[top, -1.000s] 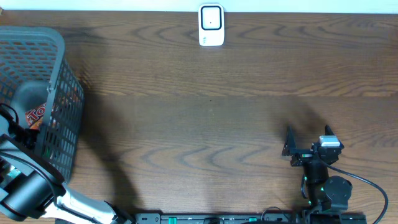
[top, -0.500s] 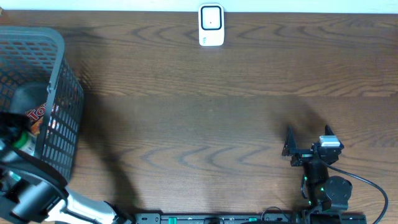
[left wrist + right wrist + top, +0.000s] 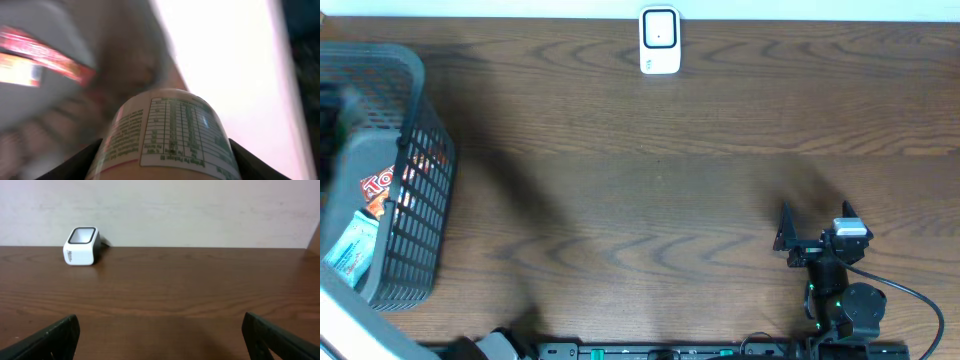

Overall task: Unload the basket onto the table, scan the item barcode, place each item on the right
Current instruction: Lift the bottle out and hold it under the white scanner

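While I had two tools over the table (image 3: 650, 200), only one of them carried anything. The basket (image 3: 415, 200) lay beneath and behind my left gripper (image 3: 170, 164), smeared in that wrist's view, with a red packet (image 3: 377, 185) lying inside it. My right gripper (image 3: 160, 319) hung low over the wood with its jaws spread wide and nothing between them. The scanner (image 3: 82, 246) stood well ahead of it and off to its left, window facing up and towards that gripper.

My left gripper was clamped on the bottle (image 3: 170, 127), one finger at each side of the body, with the rounded end pointing away from the wrist. From overhead I could not make the bottle out. The label (image 3: 182, 131) facing my wrist camera was a table of small green print. I could see no barcode on that face, so I judged it sat round the side or underneath.

To do this step well, I judged I should carry the bottle clear of the basket rim and over to the scanner. There I should roll my wrist until the coded face met the window squarely, hold it near and steady, and keep my fingers off the print.
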Controlling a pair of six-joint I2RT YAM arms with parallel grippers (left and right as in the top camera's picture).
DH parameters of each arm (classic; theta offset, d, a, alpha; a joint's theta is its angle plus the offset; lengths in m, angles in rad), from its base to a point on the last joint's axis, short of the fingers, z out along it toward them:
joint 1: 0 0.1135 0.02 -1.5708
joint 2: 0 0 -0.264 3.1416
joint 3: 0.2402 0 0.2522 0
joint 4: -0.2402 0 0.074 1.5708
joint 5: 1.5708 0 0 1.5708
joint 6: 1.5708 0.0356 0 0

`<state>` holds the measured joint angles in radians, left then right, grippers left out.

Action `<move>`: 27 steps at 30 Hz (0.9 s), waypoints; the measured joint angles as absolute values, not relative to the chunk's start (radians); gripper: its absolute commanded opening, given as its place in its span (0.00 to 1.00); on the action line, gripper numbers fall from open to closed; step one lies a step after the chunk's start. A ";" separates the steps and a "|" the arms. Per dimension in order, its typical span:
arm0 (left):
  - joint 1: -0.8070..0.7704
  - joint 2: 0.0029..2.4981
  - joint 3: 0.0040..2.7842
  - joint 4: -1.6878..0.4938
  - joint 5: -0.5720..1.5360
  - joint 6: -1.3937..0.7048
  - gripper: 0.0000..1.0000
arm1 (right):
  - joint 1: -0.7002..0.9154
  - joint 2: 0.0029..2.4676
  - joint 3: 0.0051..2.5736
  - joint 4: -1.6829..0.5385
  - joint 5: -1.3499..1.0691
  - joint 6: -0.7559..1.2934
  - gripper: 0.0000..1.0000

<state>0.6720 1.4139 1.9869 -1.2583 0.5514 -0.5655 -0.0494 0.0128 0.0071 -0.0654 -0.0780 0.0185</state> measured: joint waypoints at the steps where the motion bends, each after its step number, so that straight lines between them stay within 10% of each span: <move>1: 0.615 1.399 1.987 -1.258 0.562 -0.574 0.68 | -0.049 0.013 0.007 -0.065 -0.078 0.019 0.99; 14: -0.267 1.568 1.931 -1.301 0.150 -0.806 0.68 | -0.049 0.013 0.007 -0.065 -0.078 0.019 0.99; 27: -0.562 2.048 1.887 -1.296 0.004 -0.888 0.70 | -0.049 0.013 0.007 -0.065 -0.078 0.019 0.99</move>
